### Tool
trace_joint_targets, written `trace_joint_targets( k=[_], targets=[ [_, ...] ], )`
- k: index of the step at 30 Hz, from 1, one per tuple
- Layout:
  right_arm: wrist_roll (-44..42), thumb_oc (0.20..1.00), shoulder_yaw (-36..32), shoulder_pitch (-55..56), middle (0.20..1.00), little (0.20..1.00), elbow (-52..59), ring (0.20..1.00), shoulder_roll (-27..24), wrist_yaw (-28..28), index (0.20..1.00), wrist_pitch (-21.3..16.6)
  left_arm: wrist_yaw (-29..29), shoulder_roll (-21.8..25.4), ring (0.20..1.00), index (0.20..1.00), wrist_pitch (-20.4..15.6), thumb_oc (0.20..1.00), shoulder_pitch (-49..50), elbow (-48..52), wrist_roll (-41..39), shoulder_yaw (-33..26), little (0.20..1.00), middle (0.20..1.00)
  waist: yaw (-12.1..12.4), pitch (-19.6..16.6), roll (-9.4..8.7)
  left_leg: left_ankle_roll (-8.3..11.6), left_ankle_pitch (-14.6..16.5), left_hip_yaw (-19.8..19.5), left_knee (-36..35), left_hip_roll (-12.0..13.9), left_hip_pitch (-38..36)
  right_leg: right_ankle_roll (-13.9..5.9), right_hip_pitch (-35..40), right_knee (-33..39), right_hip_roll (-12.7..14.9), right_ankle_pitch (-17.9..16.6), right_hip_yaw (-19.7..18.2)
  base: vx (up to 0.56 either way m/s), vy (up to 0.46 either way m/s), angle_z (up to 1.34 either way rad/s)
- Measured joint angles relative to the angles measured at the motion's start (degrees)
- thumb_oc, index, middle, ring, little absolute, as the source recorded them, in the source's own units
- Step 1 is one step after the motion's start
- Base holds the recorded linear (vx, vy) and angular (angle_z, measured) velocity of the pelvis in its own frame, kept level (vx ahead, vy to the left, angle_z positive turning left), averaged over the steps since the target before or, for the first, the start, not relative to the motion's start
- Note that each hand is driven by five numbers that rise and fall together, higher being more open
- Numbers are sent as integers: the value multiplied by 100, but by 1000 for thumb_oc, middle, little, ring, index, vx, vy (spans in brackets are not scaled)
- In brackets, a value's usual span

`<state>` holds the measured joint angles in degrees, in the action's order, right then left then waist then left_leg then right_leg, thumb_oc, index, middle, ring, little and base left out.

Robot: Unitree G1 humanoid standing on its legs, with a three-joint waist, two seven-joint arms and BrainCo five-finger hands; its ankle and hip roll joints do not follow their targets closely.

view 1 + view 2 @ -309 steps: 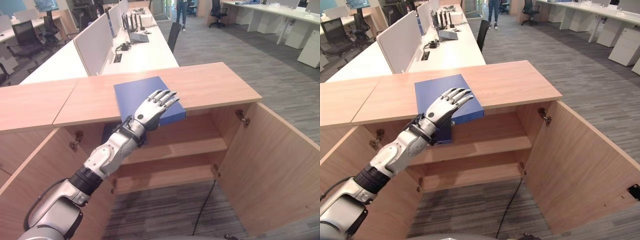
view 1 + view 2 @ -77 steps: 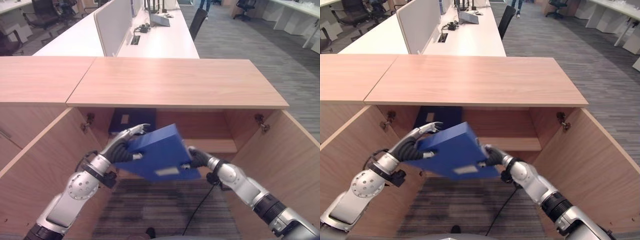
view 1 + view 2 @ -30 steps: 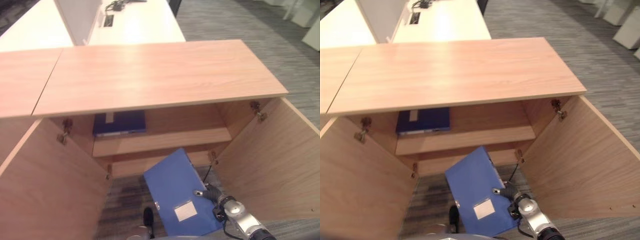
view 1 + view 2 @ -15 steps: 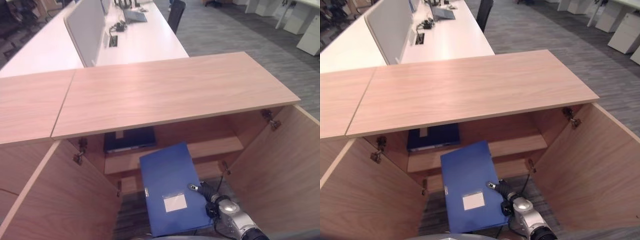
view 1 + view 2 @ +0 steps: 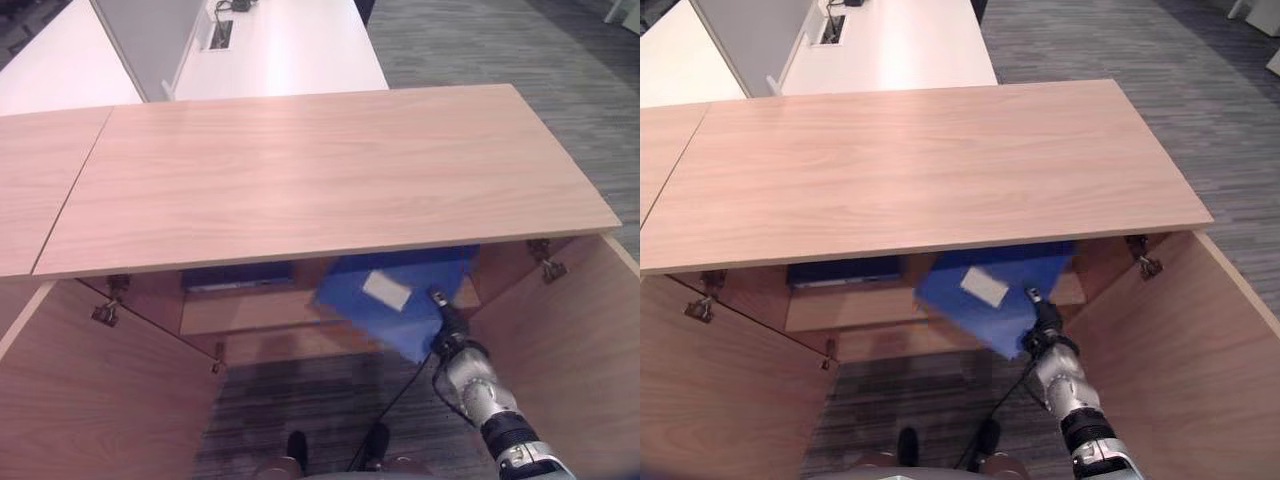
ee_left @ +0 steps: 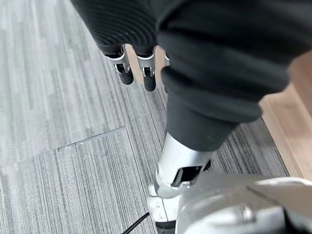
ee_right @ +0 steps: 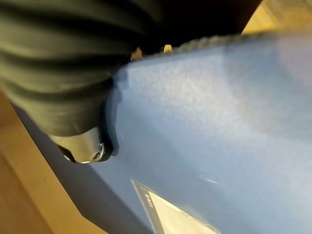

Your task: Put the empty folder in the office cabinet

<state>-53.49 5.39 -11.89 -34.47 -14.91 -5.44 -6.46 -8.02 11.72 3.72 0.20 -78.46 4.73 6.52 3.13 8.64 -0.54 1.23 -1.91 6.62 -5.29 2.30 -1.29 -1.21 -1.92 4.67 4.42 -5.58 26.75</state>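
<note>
Folder: the blue folder (image 5: 395, 295) is tilted, its far part under the cabinet top (image 5: 320, 170) and over the upper shelf (image 5: 250, 312), right of centre; its near corner hangs out past the shelf edge.
Change: half a second ago it stood upright in front of the opening, clear of the shelf; now it is swung flatter and pushed in under the top.
Right hand: the right hand (image 5: 1038, 318) grips the folder at its near right edge, thumb curled over the face next to the white label (image 5: 984, 286); the right wrist view shows blue cover pressed against the palm.
Left hand: the left hand (image 6: 136, 68) hangs low over the carpet, fingers relaxed, holding nothing.
Already stored: a dark blue binder (image 5: 238, 276) lies on the same shelf, to the left.
Meaning: insertion looks underway but unfinished; the folder likely needs levelling and sliding farther in before release.
Risk: the raised corner might catch the underside of the top.
</note>
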Motion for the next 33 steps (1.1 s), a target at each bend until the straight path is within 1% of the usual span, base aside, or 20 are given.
trace_joint_targets(
  k=[3, 5, 8, 9, 10, 11, 13, 14, 15, 16, 17, 18, 19, 21, 22, 23, 27, 29, 30, 33],
  targets=[
    [-120, 200, -65, -157, 200, 200, -180, 200, 5, -132, 200, -60, -76, 32, 1000, 1000, -10, 1000, -37, -2, -225, -35, 1000, 1000, 34, 67, 32, 64, 41, -86, 0, 30, 120, -18, -118, -60, -6, 63, 54, 84, -206, 10],
    [-183, 200, -69, -244, 200, 200, -231, 200, 18, -190, 200, -69, -147, 41, 1000, 1000, -17, 1000, -42, -2, -359, -173, 1000, 1000, 59, 199, 65, 112, 72, -92, 2, 64, 186, 11, -306, -346, 19, 204, 50, -29, -145, 3],
    [-367, 200, -60, -426, 200, 200, -234, 200, 25, -241, 200, -151, -252, 87, 1000, 1000, -14, 1000, -122, 19, -650, -206, 1000, 1000, 109, 501, 51, 135, 35, -106, 327, 91, 511, 123, -656, -753, 96, 393, 91, -145, -153, 13],
    [-397, 200, -71, -466, 200, 200, -239, 200, 27, -270, 200, -204, -273, 88, 1000, 1000, -14, 1000, -195, 10, -684, -208, 1000, 1000, 138, 610, 39, 149, 44, -114, 549, 91, 680, 128, -735, -852, 123, 446, 100, -174, -112, 27],
    [-453, 200, -124, -538, 200, 200, -264, 200, 33, -292, 200, -285, -328, 94, 1000, 1000, -29, 1000, -319, 15, -766, -181, 1000, 1000, 138, 731, 5, 201, 124, -131, 1075, 57, 1026, 236, -862, -1037, 273, 518, 143, -83, -22, 56],
    [-579, 200, -203, -664, 200, 200, -284, 200, 7, -376, 200, -352, -398, 51, 1000, 1000, -48, 1000, -510, 33, -899, -161, 1000, 1000, 124, 943, 13, 211, 119, -135, 1787, 7, 1490, 275, -928, -1231, 413, 603, 259, -95, 15, 57],
    [-775, 200, -305, -929, 200, 200, -378, 200, -4, -503, 200, -409, -445, -43, 1000, 1000, -117, 1000, -629, 41, -1019, -42, 1000, 1000, 196, 1136, 140, 227, 110, -20, 2359, 41, 1880, 367, -1064, -1549, 512, 770, 309, -64, 165, 43],
    [-930, 200, -446, -1212, 200, 200, -382, 200, -7, -568, 200, -533, -401, -12, 1000, 1000, -158, 1000, -479, 505, -1059, 60, 1000, 1000, 205, 1228, 301, -7, 337, 438, 2443, 76, 2092, 393, -1411, -2019, 777, 1023, 405, -39, 200, 31],
    [-999, 200, -534, -1438, 200, 200, -407, 200, -16, -619, 200, -576, -407, 8, 1000, 1000, -181, 1000, -403, 682, -1059, 119, 1000, 1000, 209, 1308, 444, -86, 420, 509, 2406, 99, 2105, 399, -1557, -2252, 849, 1103, 386, -80, 218, 25],
    [-1073, 200, -628, -1653, 200, 200, -429, 200, -78, -666, 200, -625, -409, 3, 1000, 1000, -190, 1000, -395, 698, -1058, 226, 1000, 1000, 185, 1354, 588, -96, 424, 501, 2285, 125, 2069, 387, -1717, -2469, 881, 1202, 321, -76, 99, -7],
    [-1085, 200, -674, -1797, 200, 200, -435, 200, -78, -698, 200, -677, -411, -5, 1000, 1000, -182, 1000, -365, 648, -1058, 270, 1000, 1000, 212, 1320, 736, -70, 482, 483, 1975, 165, 1948, 369, -1953, -2762, 887, 1304, 222, -83, 134, -9],
    [-1104, 200, -657, -1941, 200, 200, -456, 200, -35, -709, 200, -708, -408, 36, 1000, 1000, -165, 1000, -381, 646, -1057, 273, 1000, 1000, 231, 1369, 731, -24, 484, 494, 1898, 72, 1979, 362, -2142, -3019, 1017, 1391, 151, -18, 54, -6],
    [-1205, 200, -682, -2109, 200, 200, -482, 200, -32, -731, 200, -730, -402, 101, 1000, 1000, -183, 1000, -404, 653, -1057, 373, 1000, 1000, 230, 1377, 698, -112, 533, 543, 2112, -1, 2208, 372, -2435, -3373, 1191, 1499, 18, -11, 51, 9],
    [-1304, 200, -765, -2443, 200, 200, -616, 200, -72, -789, 200, -759, -402, 155, 1000, 1000, -207, 1000, -489, 666, -1057, 443, 1000, 1000, 260, 1397, 722, -198, 769, 556, 2704, -54, 2705, 400, -2893, -3917, 1403, 1636, -103, -31, 41, 13],
    [-1364, 200, -768, -2524, 200, 200, -619, 200, -65, -847, 200, -806, -403, 194, 1000, 1000, -233, 1000, -487, 659, -1057, 479, 1000, 1000, 310, 1398, 722, -226, 894, 531, 3106, -71, 2978, 472, -3117, -4219, 1522, 1730, -158, -43, 56, 19],
    [-1459, 200, -815, -2680, 200, 200, -619, 200, -119, -864, 200, -870, -401, 202, 1000, 1000, -240, 1000, -484, 647, -1056, 486, 1000, 1000, 382, 1398, 724, -262, 1131, 511, 3589, -64, 3331, 523, -3420, -4615, 1653, 1900, -255, -35, 55, 20],
    [-1534, 200, -798, -2955, 200, 200, -591, 200, -285, -865, 200, -1032, -386, 196, 1000, 1000, -243, 1000, -457, 633, -1053, 507, 1000, 1000, 431, 1349, 723, -341, 1454, 500, 4381, -4, 3954, 600, -3978, -5214, 1786, 2110, -432, -28, 37, 3],
    [-1537, 200, -805, -3028, 200, 200, -573, 200, -366, -850, 200, -1132, -385, 198, 1000, 1000, -243, 1000, -456, 627, -1053, 512, 1000, 1000, 456, 1327, 729, -355, 1584, 508, 4738, 35, 4242, 585, -4252, -5456, 1806, 2172, -526, -42, 38, -11],
    [-1588, 200, -808, -3039, 200, 200, -544, 200, -483, -852, 200, -1221, -383, 200, 1000, 1000, -244, 1000, -451, 627, -1051, 516, 1000, 1000, 472, 1234, 738, -404, 1682, 526, 5093, 86, 4630, 605, -4617, -5711, 1832, 2213, -611, -47, 44, -11],
    [-1762, 200, -929, -3062, 200, 200, -538, 200, -516, -878, 200, -1372, -382, 206, 1000, 1000, -242, 1000, -452, 632, -1047, 524, 1000, 1000, 419, 1221, 742, -442, 1804, 542, 5533, 125, 5061, 631, -5059, -6078, 1890, 2265, -743, -17, 16, -5]
  ],
)
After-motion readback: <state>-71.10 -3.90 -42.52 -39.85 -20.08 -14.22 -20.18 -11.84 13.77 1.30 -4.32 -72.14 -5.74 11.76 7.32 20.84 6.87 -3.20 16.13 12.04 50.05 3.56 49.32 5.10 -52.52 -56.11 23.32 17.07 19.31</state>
